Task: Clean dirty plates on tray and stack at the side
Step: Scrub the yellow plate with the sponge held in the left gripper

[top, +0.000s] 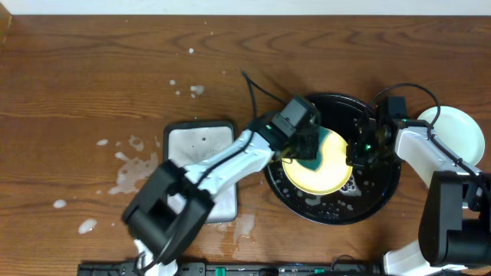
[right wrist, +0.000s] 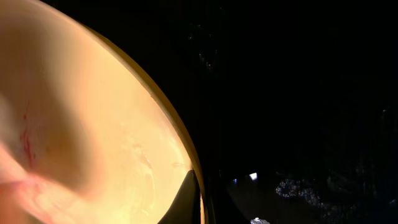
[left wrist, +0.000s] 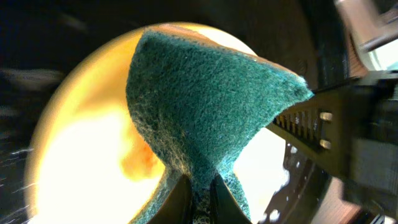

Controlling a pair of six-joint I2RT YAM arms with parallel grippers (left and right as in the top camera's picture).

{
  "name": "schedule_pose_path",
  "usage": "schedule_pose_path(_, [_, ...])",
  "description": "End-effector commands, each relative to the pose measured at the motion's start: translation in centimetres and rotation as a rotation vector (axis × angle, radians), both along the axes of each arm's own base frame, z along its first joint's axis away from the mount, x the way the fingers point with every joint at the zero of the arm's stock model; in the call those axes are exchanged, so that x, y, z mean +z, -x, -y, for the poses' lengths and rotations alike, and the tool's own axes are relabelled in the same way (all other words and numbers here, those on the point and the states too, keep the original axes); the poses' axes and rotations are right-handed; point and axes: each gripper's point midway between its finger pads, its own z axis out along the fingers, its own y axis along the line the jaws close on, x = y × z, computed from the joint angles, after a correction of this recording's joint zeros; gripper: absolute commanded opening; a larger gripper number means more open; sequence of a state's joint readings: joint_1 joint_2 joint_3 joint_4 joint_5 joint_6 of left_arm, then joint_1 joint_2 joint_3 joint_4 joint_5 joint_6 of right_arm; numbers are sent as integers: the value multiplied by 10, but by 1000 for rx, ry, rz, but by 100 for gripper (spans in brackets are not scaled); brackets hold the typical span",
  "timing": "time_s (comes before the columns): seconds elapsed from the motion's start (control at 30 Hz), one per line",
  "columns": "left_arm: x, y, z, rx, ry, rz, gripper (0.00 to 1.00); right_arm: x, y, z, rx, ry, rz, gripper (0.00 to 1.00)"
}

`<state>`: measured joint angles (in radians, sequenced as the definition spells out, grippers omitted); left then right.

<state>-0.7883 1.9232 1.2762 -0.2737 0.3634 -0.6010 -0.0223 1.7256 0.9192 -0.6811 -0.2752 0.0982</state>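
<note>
At the left of the brown wood-grain table (top: 77,77), pale wet splashes (top: 130,175) lie beside a small rectangular white tray (top: 201,138) with a dark rim and rounded corners. Across that tray reaches the white-and-black left arm, whose left gripper (top: 303,151) has its slim black fingers (left wrist: 181,200) pinched together on a coarse, fibrous green scouring sponge (left wrist: 199,106). The sponge is folded into a wedge and pressed against the smooth, round yellow plate (top: 331,162). An orange smudge (left wrist: 140,165) shows on the plate's glossy face beside the sponge. The plate lies inside the large round glossy black tray (top: 380,185), whose raised rim and floor carry beads of water. On the plate's right edge the right gripper (top: 359,150) is clamped shut on the thin rim. Its wrist view shows faint red flecks (right wrist: 26,138) on the curved yellow surface. Farther right, a pale round plate (top: 454,132) rests on the table just beside the black tray.
</note>
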Motion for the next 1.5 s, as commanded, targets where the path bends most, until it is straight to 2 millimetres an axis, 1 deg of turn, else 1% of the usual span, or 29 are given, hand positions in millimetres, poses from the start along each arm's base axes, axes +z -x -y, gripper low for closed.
schedule_pose_path(0.0, [-21, 11, 16, -8, 20, -74, 8, -7, 2, -2, 3, -7, -21, 1])
schedule_pose_path(0.07, [-40, 15, 16, -13, -9, -99, 7, -7, 2, -2, 3, -6, -21, 1])
schedule_pose_path(0.13, [-60, 19, 7, -3, -69, -126, 8, -7, 2, -2, 3, -6, -22, 1])
schedule_pose_path(0.2, [-79, 16, -19, 52, -207, -117, 7, -7, 2, -2, 3, -6, -22, 1])
schedule_pose_path(0.27, [-91, 13, -55, 114, -388, -81, 7, -7, 2, -2, 3, -6, -23, 1])
schedule_pose_path(0.3, [-91, 12, -70, 132, -457, -69, 7, -7, 3, -2, 3, -6, -25, 1])
schedule_pose_path(0.33, [-88, 10, -89, 154, -558, -53, 7, -7, 3, -2, 3, -6, -27, 1])
schedule_pose_path(0.4, [-81, 7, -107, 170, -654, -31, 7, -7, 4, -1, 2, 3, -30, 1])
schedule_pose_path(0.47, [-72, 3, -117, 177, -720, -8, 7, -8, 5, 1, 1, 16, -36, 1])
schedule_pose_path(0.53, [-63, 0, -119, 163, -747, 5, 8, -8, 6, 3, 1, 23, -39, 1])
schedule_pose_path(0.6, [-56, -3, -114, 161, -730, 4, 7, -8, 6, 3, 1, 23, -40, 1])
schedule_pose_path(0.63, [-54, -3, -105, 156, -692, -9, 7, -8, 6, 3, 1, 23, -41, 1])
schedule_pose_path(0.7, [-54, 1, -81, 132, -575, -54, 7, -8, 6, 3, 1, 23, -41, 1])
schedule_pose_path(0.73, [-54, 3, -64, 113, -495, -83, 7, -8, 6, 3, 1, 23, -41, 1])
schedule_pose_path(0.87, [-53, 10, -11, 80, -242, -186, 8, -8, 6, 3, 1, 23, -40, 1])
schedule_pose_path(0.93, [-55, 16, 10, 42, -146, -236, 7, -8, 6, 3, 1, 24, -39, 1])
schedule_pose_path(1.0, [-60, 25, 25, 16, -85, -295, 7, -8, 6, 3, 1, 23, -39, 1])
schedule_pose_path(1.07, [-66, 34, 31, -7, -64, -339, 7, -8, 5, 3, 1, 24, -37, 1])
schedule_pose_path(1.13, [-70, 41, 32, -20, -73, -358, 7, -8, 6, 3, 1, 24, -37, 1])
schedule_pose_path(1.27, [-70, 56, 35, -57, -93, -367, 7, -8, 5, 3, 1, 24, -37, 1])
schedule_pose_path(1.37, [-72, 70, 29, -68, -136, -401, 7, -8, 5, 3, 1, 23, -37, 1])
schedule_pose_path(1.47, [-74, 82, 16, -96, -191, -431, 7, -8, 6, 3, 1, 24, -38, 1])
